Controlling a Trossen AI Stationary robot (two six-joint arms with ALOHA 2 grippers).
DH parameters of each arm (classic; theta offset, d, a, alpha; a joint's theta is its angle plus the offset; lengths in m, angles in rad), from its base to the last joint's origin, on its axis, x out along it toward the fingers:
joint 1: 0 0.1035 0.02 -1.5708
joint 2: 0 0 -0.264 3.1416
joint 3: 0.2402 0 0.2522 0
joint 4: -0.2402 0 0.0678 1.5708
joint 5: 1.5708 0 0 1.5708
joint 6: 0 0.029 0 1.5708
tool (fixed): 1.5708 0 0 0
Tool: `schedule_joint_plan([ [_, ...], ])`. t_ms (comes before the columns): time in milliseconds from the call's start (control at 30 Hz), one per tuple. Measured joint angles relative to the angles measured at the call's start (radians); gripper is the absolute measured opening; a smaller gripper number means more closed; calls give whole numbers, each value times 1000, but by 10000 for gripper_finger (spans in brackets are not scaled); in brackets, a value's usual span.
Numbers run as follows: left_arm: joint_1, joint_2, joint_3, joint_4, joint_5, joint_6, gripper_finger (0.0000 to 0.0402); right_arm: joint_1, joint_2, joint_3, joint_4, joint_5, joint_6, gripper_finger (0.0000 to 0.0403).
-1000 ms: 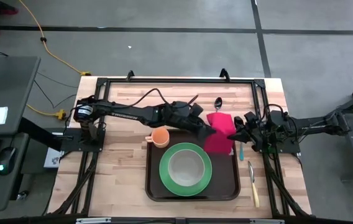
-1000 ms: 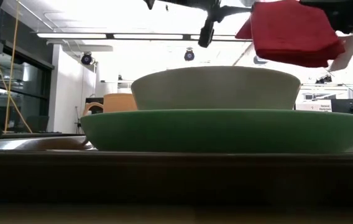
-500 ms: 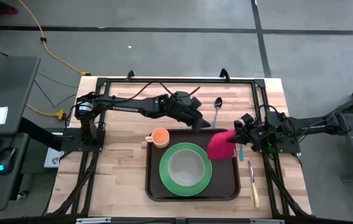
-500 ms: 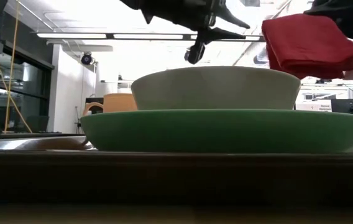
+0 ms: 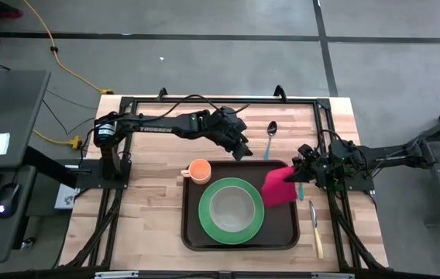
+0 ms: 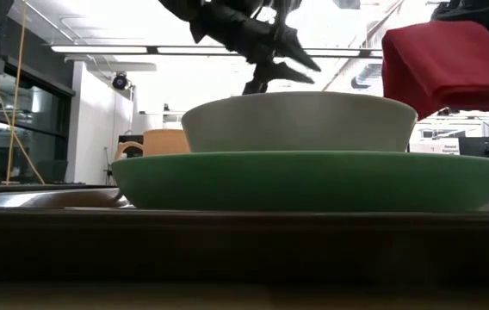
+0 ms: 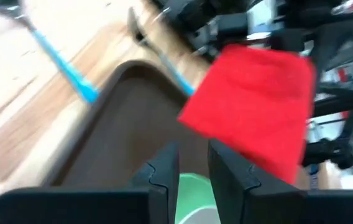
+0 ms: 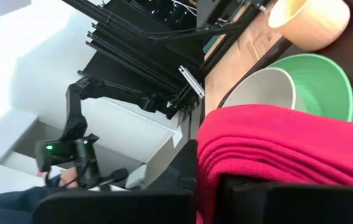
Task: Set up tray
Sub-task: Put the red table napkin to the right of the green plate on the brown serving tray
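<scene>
I start with the table (image 5: pixel 150 209), where the tray (image 5: pixel 193 232) lies at the middle of the near edge. It carries the green plate (image 5: pixel 231 229) with the pale bowl (image 5: pixel 231 208) on it, and the orange cup (image 5: pixel 199 170) in its far left corner.

What has just changed is the handover. A second ago the left gripper (image 5: pixel 245 152) was at the red cloth (image 5: pixel 279 186) together with the right one; now it has let go and pulled back to the far side of the tray, its two fingers standing slightly apart with nothing between them, as its own wrist view shows. The right gripper (image 5: pixel 300 172) has the cloth alone, clamped tight on one end of the folded stack, and the cloth has shifted toward the tray's right edge, hanging above its far right corner and clear of the bowl in the low view.

I judge the cloth is now mine to place with the right arm, down onto the bare strip of tray right of the plate.

Off the tray, a spoon (image 5: pixel 270 133) with a blue handle lies near the far edge, and a knife (image 5: pixel 314 229) by the right edge.
</scene>
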Motion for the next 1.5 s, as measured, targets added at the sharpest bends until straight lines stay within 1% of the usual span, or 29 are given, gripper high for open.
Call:
schedule_joint_plan([
  [133, 26, -15, 1, -94, -1, 41, 113, 0, 0, 0, -6, -19, 53, 0],
  [200, 42, -24, -1, -150, -4, 63, 113, 0, 1, 0, -34, -25, 72, 0],
  [367, 78, -48, -1, -229, -18, 124, 113, 0, 2, 0, -121, -32, 85, 0],
  [600, 132, -65, 1, -344, -55, 188, 113, 0, 2, 0, -154, -24, 110, 0],
  [900, 214, -85, -1, -499, -80, 279, 113, 0, 4, 0, -183, -34, 197, 0],
  [1100, 257, -93, 0, -569, -111, 362, 113, 0, 36, 0, -211, -34, 215, 0],
  [1167, 265, -97, 0, -584, -133, 396, 113, 0, 49, 0, -208, -25, 211, 0],
  [1367, 264, -101, 0, -623, -261, 486, 113, 0, 84, 0, -193, 4, 154, 0],
  [1500, 264, -101, 0, -622, -294, 549, 113, 0, 105, 0, -184, 11, 121, 0],
])
